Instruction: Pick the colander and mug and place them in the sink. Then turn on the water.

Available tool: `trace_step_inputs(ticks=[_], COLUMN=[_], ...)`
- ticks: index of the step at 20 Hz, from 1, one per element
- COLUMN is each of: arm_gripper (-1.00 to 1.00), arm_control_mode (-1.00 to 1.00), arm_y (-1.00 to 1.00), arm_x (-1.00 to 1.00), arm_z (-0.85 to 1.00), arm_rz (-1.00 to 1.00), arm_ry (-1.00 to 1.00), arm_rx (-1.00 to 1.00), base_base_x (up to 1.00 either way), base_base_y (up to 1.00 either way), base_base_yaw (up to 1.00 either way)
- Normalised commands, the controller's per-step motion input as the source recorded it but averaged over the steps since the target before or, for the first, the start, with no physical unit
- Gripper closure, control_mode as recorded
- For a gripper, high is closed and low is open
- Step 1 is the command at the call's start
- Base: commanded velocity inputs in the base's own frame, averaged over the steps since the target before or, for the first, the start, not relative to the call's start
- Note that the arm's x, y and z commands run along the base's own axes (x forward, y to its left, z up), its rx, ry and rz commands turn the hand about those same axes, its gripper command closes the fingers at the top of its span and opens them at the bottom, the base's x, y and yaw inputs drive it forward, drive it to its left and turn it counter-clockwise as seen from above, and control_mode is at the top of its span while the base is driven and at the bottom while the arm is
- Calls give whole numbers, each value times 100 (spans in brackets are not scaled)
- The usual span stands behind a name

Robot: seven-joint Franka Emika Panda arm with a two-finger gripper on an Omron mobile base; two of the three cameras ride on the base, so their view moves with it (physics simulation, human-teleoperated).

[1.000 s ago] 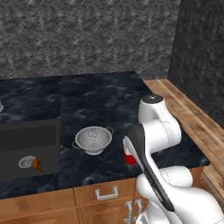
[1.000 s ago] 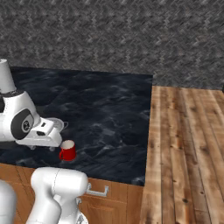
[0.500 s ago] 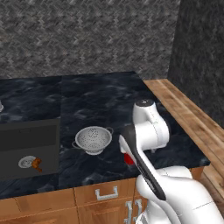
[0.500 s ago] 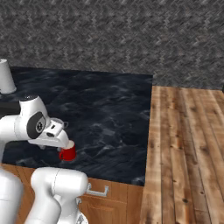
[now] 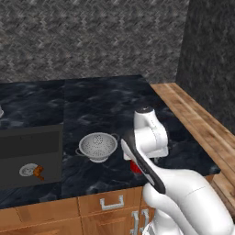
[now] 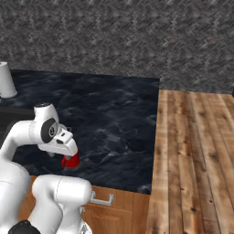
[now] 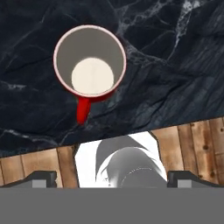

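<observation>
Pincer (image 7: 112, 179) spread wide above mug (image 7: 89, 61) — near counter (image 7: 175, 65) front edge.

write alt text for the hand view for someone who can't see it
Looking straight down, a red mug with a white inside stands upright and empty on the black marble counter, its handle pointing toward the bottom of the picture. The open hand hangs above it, fingertips apart at the lower corners, holding nothing. A strip of wooden floor crosses below the counter's edge.
</observation>
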Motion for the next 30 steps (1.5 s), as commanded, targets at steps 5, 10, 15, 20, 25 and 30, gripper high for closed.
trace_step_inputs(ticks=[5,10,15,20,25,30], arm_gripper=[-100,-100,-100,-100,-100,-100], arm_control_mode=[-100,-100,-100,-100,-100,-100], arm_y=[8,11,3,5,4,0], arm_x=[22,29,23,8,8,0], arm_z=[-23,-21,-30,-40,-20,-5], arm_rz=[-4,-1,1,1,0,0], arm_ry=[7,5,2,0,0,0], arm_rx=[-5,-5,3,14,7,0], base_base_x=[0,0,0,0,0,0], base_base_y=[0,0,0,0,0,0], base_base_yaw=[0,0,0,0,0,0])
